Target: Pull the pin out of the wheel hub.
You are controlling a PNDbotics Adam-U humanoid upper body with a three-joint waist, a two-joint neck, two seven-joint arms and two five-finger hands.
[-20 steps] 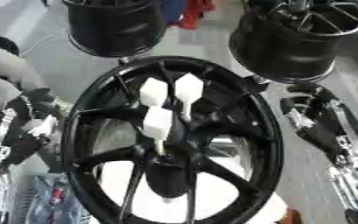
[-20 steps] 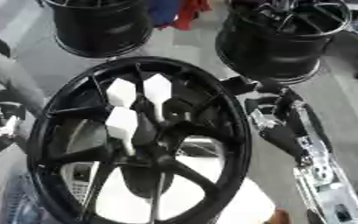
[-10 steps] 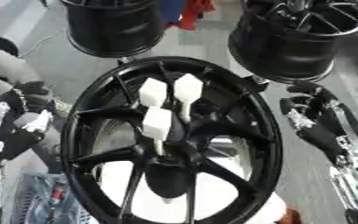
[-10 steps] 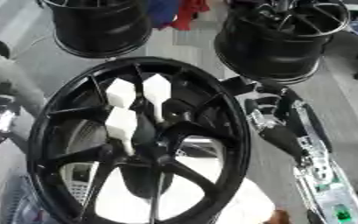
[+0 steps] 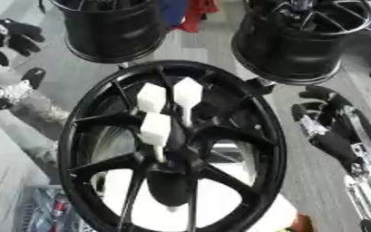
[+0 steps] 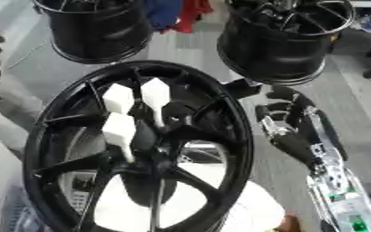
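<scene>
Left hand point(image 5: 13, 93) at left edge, mostly cut off; fingers spread open, empty. Wheel hub point(image 5: 172, 145) fills centre frame: glossy black spokes. Three white faceted pins point(image 5: 156, 129) stand just above centre. Right hand point(image 6: 287, 129) at right rim, fingers curled, holding nothing. Best approach: pinch one pin's head, draw straight along its axis.

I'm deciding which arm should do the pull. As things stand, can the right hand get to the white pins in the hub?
Probably yes. The right hand hangs just outside the black wheel's right rim, and the three white pins stand proud of the hub with nothing over them. Only the rim lies between.
</scene>
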